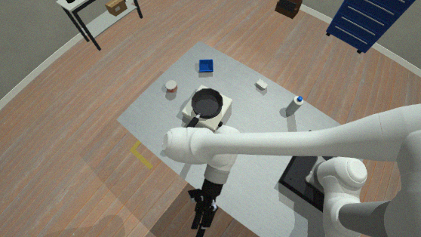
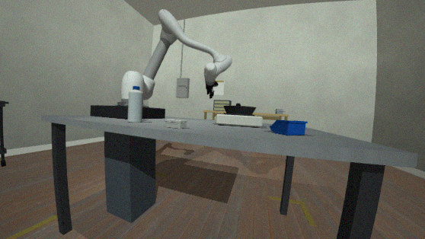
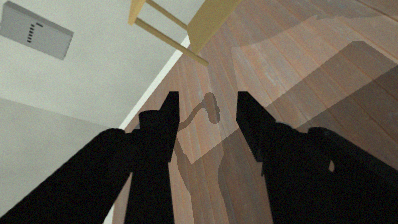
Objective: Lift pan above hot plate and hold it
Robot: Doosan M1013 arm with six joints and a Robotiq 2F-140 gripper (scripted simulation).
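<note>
The black pan point(image 1: 207, 103) sits on the white hot plate point(image 1: 208, 116) in the middle of the grey table, its handle point(image 1: 192, 121) pointing toward the near-left edge. In the side view the pan point(image 2: 239, 109) rests on the hot plate point(image 2: 239, 120). My gripper point(image 1: 201, 224) hangs high in the air, out past the table's near edge and well away from the pan; in the side view it point(image 2: 210, 92) is above and left of the pan. The wrist view shows the fingers partly closed with a gap and nothing between them, only floor and wall behind.
On the table are a blue tray point(image 1: 206, 65), a red-banded can point(image 1: 171, 86), a small white box point(image 1: 261, 84) and a white bottle point(image 1: 294, 105). The arm's black base plate point(image 1: 303, 181) sits at the right edge. My forearm point(image 1: 264, 141) spans above the table's near half.
</note>
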